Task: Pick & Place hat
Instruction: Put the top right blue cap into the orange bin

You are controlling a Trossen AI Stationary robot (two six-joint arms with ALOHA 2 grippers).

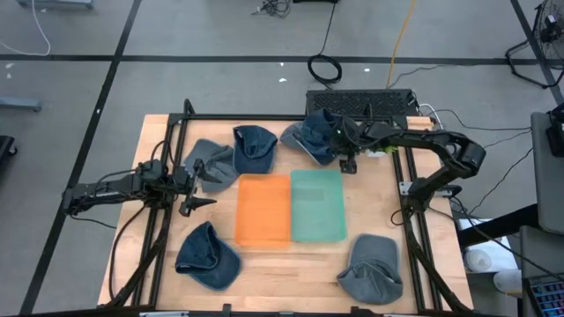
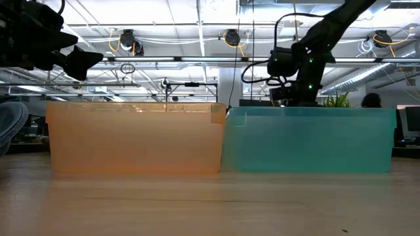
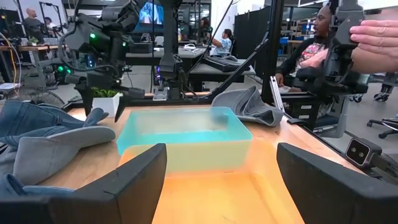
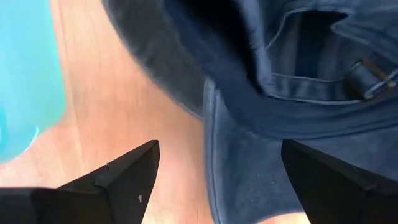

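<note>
**Right gripper over blue hat, jaws wide**

Right gripper (image 1: 347,165) hovers spread, apparently not touching, at the dark blue hat (image 1: 315,134) behind the teal bin (image 1: 316,206). Left gripper (image 1: 199,188) waits, also spread, beside the orange bin (image 1: 263,210).

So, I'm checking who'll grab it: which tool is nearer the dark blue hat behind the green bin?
Right. The right tool hangs open at the dark blue hat; the left tool waits open beyond the orange bin.

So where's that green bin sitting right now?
From above, the green bin sits mid-table, on the right-hand side of the orange bin and touching it. A grey hat lies on the near right, and the right gripper hangs at the bin's far edge.
</note>
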